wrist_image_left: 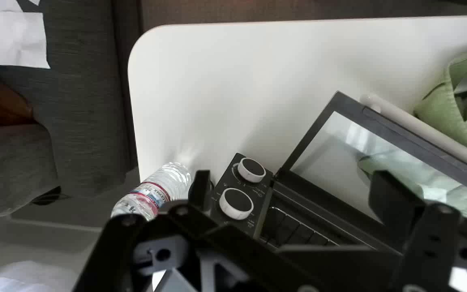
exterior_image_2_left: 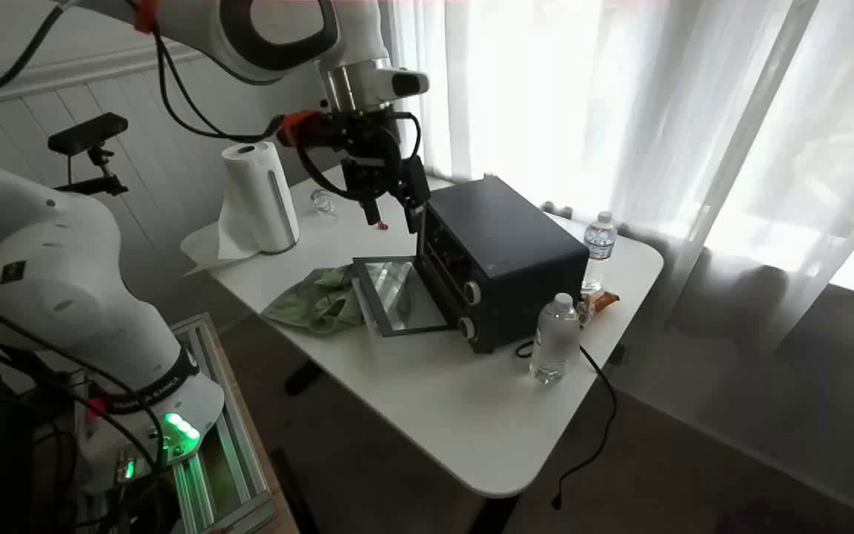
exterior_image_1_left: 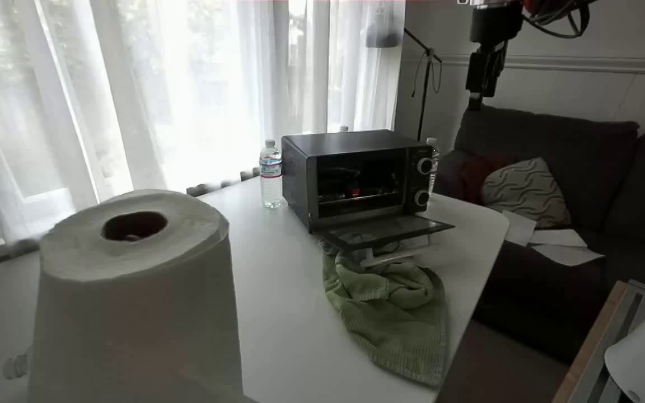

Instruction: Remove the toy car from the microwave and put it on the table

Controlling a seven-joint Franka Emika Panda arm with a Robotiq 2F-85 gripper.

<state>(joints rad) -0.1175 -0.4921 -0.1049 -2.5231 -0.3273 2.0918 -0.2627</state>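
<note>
The microwave is a dark toaster oven (exterior_image_1_left: 339, 144) on the white table (exterior_image_1_left: 283, 291); it also shows in an exterior view (exterior_image_2_left: 516, 230) and the wrist view (wrist_image_left: 237, 178). Its glass door (exterior_image_1_left: 381, 230) is folded down open. A small red thing (exterior_image_1_left: 354, 193), which looks like the toy car, sits inside on the rack; its shape is too dark to tell. The wrist view does not show it. My gripper (exterior_image_2_left: 394, 219) is above the oven's front and door, pointing down. In the wrist view, its fingers (wrist_image_left: 298, 194) are wide apart with nothing held between them.
A green towel (exterior_image_1_left: 389, 313) lies before the door. A paper towel roll (exterior_image_2_left: 260, 196) and water bottles (exterior_image_1_left: 271, 173) (exterior_image_2_left: 554, 337) (wrist_image_left: 152, 190) stand on the table. A small red item (exterior_image_2_left: 382, 225) shows beyond the fingers, apparently on the table. A power cord (exterior_image_2_left: 605, 415) hangs off the edge.
</note>
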